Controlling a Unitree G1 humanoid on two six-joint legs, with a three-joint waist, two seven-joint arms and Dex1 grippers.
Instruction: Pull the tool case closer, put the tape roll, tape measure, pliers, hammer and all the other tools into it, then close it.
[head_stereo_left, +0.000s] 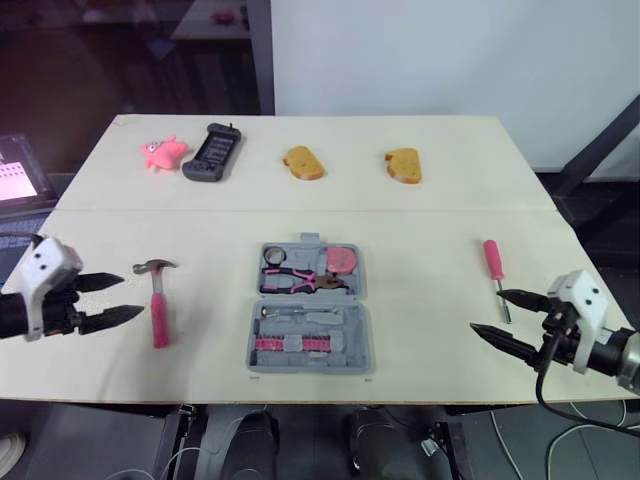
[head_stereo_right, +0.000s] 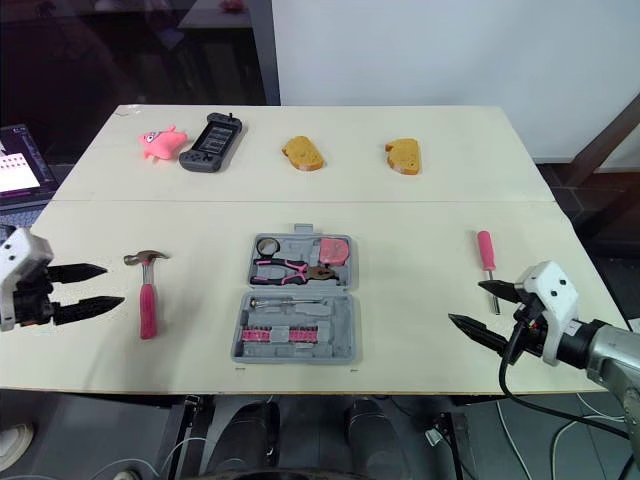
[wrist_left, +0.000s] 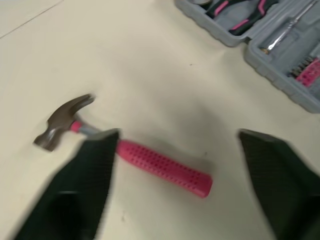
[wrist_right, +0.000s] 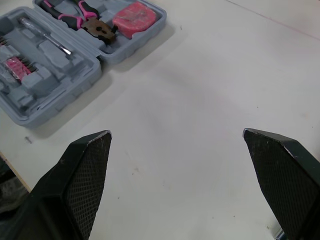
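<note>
The grey tool case (head_stereo_left: 309, 309) lies open near the table's front middle, holding pink-handled pliers (head_stereo_left: 300, 280), a pink tape measure (head_stereo_left: 343, 259), a tape roll (head_stereo_left: 273, 256) and a bit set (head_stereo_left: 292, 344). A pink-handled hammer (head_stereo_left: 157, 300) lies to the left of the case, also seen as the hammer (wrist_left: 135, 155) in the left wrist view. My left gripper (head_stereo_left: 112, 300) stands open just left of the hammer. A pink screwdriver (head_stereo_left: 495, 271) lies at the right. My right gripper (head_stereo_left: 505, 318) is open, beside the screwdriver's tip, holding nothing.
At the table's far side lie a pink toy (head_stereo_left: 164, 152), a black game controller (head_stereo_left: 212, 152) and two pieces of bread (head_stereo_left: 303, 162) (head_stereo_left: 404, 165). A seam crosses the table (head_stereo_left: 420, 230) behind the case.
</note>
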